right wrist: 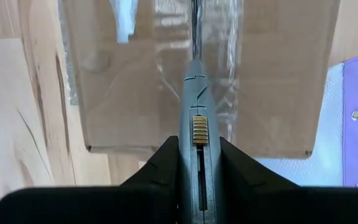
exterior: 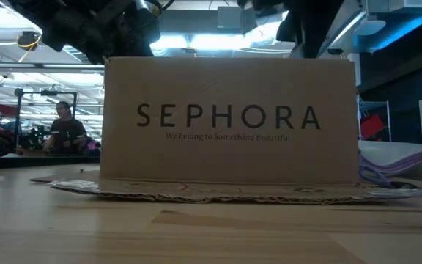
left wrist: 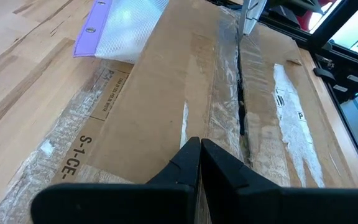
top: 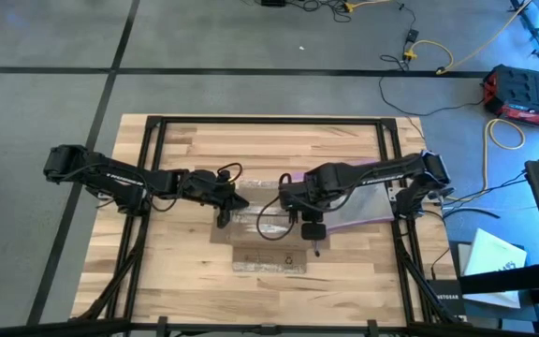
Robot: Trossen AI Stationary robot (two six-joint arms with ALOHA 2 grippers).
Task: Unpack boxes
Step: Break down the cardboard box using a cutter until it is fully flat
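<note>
With the right hand (right wrist: pixel 197 155) clamped on the grey knife tool (right wrist: pixel 196 93) over the taped seam (left wrist: pixel 238 93) of the Sephora box (exterior: pixel 229 121) mid-counter (top: pixel 157 271), left hand (left wrist: pixel 199 152) pinched shut and empty, apparently pressing the lid: keep blade shallow, centred along seam, box pinned.

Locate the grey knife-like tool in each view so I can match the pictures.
High view: not clearly distinguishable under the right hand, above the box.
Low view: not visible; the box fills the picture.
Left wrist view: its pale blade at the box's taped seam.
Right wrist view: grey tool clamped in the right hand, tip on the seam.
Shared landmark: the purple-edged bag.
</note>
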